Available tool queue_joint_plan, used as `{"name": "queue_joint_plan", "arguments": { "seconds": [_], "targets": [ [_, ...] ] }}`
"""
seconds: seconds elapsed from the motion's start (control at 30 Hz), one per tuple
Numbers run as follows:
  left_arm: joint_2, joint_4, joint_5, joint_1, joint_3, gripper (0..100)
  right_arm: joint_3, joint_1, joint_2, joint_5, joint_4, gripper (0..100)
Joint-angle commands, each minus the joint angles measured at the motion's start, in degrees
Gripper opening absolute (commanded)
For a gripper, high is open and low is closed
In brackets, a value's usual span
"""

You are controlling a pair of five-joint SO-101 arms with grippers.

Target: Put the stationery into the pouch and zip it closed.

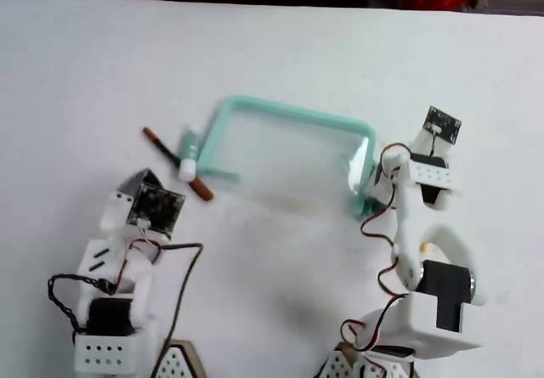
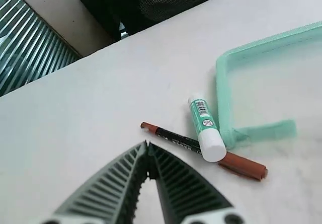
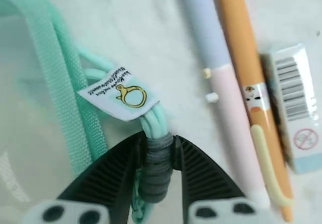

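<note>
left tool [image 2: 147, 145] together, pen [image 2: 173, 140] just beyond; right tool [image 3: 158, 141] clamped on pouch cord [image 3: 154, 122]

- The pouch [image 1: 280, 112] is clear with mint-green edging and lies flat on the table. Its mint cord [image 3: 156, 118] carries a white tag.
- A white glue stick [image 2: 205, 128] with a green label lies across the brown pen [image 2: 241, 164], just beside a pouch corner.
- A lilac pen [image 3: 201, 17], an orange pen [image 3: 236, 32] and an eraser [image 3: 294, 108] lie side by side near the cord.
</note>
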Motion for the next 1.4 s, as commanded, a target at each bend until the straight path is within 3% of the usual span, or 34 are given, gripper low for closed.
{"name": "queue_joint_plan", "arguments": {
  "seconds": [0.0,0.4,0.57,0.77,0.97,1.27,1.37],
  "targets": [
    [-0.48,0.26,-0.88,0.31,-0.18,2,-1.14,-1.63,-2.33,0.7,0.22,1.8],
    [-0.48,0.35,-0.7,1.27,-0.18,2,-1.41,-1.45,-3.12,0.79,0.57,1.8],
    [-0.48,3.16,-1.14,6.55,-0.18,2,-1.23,-0.48,-7.96,0.79,0.66,1.8],
    [-0.48,3.6,-4.92,8.13,-0.18,2,-1.23,-0.84,-17.89,1.05,7.78,1.9],
    [-0.48,6.51,-5.19,13.32,-0.18,2,-1.41,-0.92,-26.24,9.23,8.4,1.9],
    [-0.48,8.35,-5.19,21.93,-0.18,2,-5.1,-1.63,-38.11,10.11,10.59,2.1],
    [-0.57,8.44,-4.66,25.36,-1.32,8,-8.88,-4.26,-41.19,10.11,14.99,2.1]
  ]
}}
